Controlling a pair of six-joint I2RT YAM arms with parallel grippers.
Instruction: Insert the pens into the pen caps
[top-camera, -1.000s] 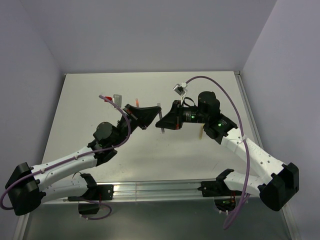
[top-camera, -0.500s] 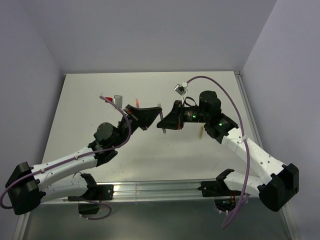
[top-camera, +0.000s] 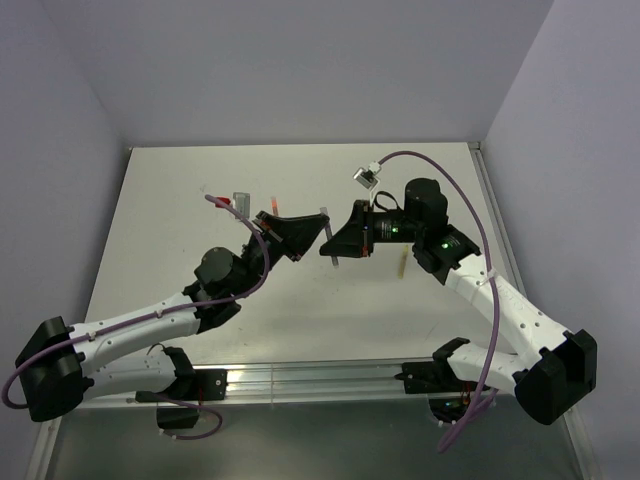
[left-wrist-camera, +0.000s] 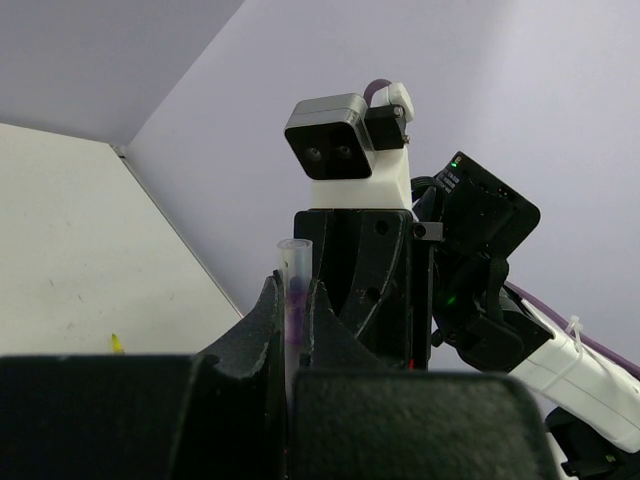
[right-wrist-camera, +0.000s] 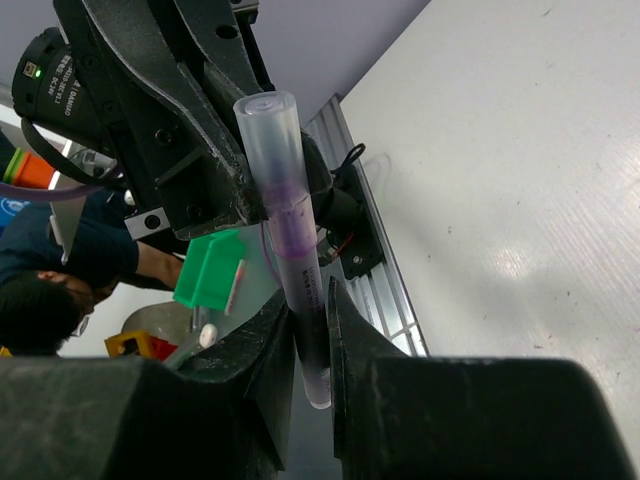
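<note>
Left end effector (left-wrist-camera: 292, 305) pinches lilac cap (left-wrist-camera: 294, 262) — right end effector (right-wrist-camera: 310, 305) grips purple pen (right-wrist-camera: 299, 250).

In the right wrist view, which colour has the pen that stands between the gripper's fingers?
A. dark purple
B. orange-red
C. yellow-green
A: the pen clamped in the right gripper is dark purple, with a pale lilac cap at its upper end.
</note>
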